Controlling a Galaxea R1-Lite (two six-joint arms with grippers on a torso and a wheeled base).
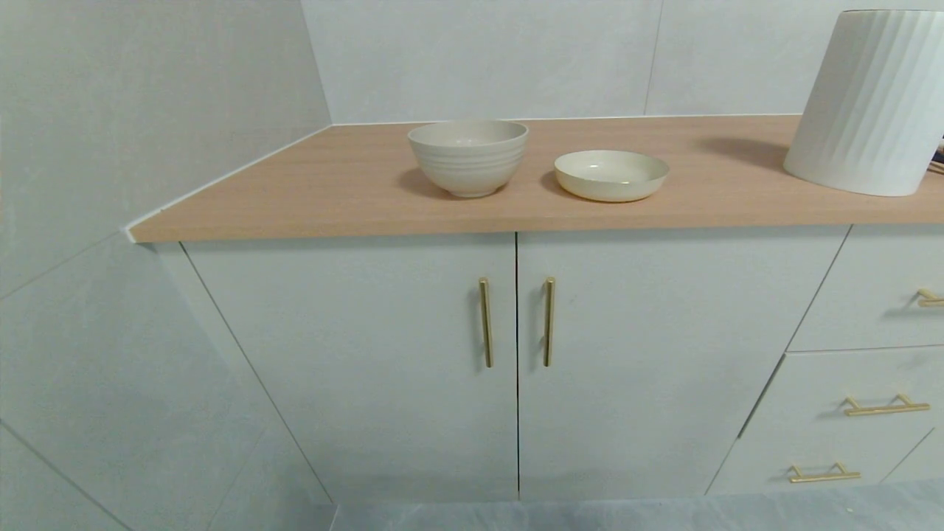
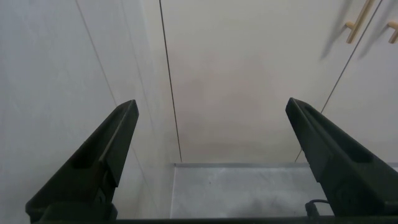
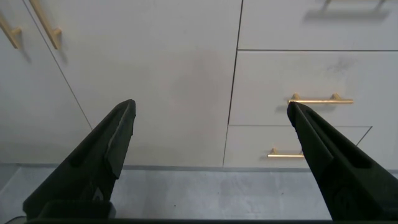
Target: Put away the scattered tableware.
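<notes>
Bowl: deep, beige bowl (image 1: 467, 157), upright on the wooden counter (image 1: 332, 192), nearer its left end.
Dish: shallow cream dish (image 1: 611, 175) just beside the bowl, not touching.
Left pincer (image 2: 211, 106): spread wide, empty, facing the cabinet doors (image 2: 249, 81).
Right pincer (image 3: 211, 106): spread wide, empty, facing the drawer fronts (image 3: 311, 81).
Counter's right end: tall white ribbed vessel (image 1: 870, 103), possibly a bin.

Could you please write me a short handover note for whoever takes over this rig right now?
Both open and empty: left end effector low before the cupboard doors, right end effector facing the drawers.
The ribbed bowl and shallow dish stand side by side, apart, on the counter, the bowl to the robot's left.
Done: nothing put away; doors shut.
Left: stow both pieces.
</notes>
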